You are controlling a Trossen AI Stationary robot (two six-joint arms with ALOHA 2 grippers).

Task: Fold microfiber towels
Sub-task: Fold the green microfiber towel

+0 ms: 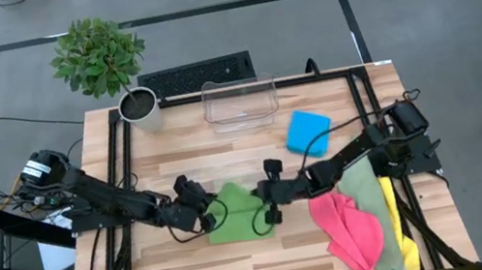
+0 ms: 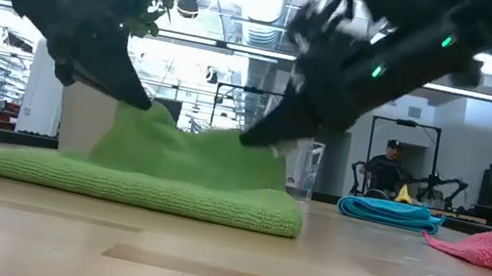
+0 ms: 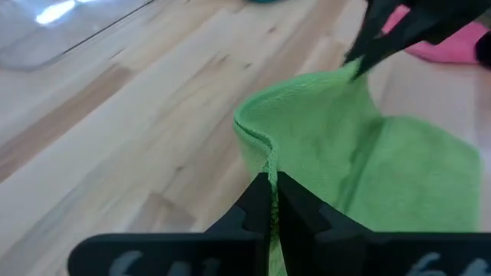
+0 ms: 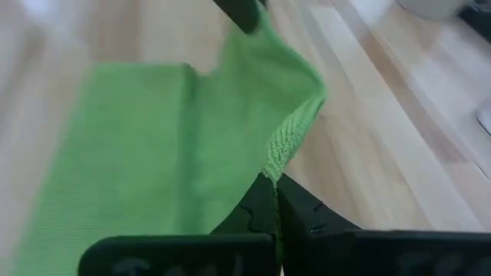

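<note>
The bright green towel (image 1: 235,216) lies near the middle of the desk, partly folded, with two of its corners lifted off the surface and the cloth sagging between them; its lower layer rests flat on the wood. The bright blue towel (image 1: 307,131) lies folded as a small square farther back and to the right, well apart from the green one. At the right side, toward the near edge, the pink towel (image 1: 350,227) lies crumpled on top of the pale sage green towel (image 1: 367,183), with the yellow towel (image 1: 394,227) bunched along their right edge.
</note>
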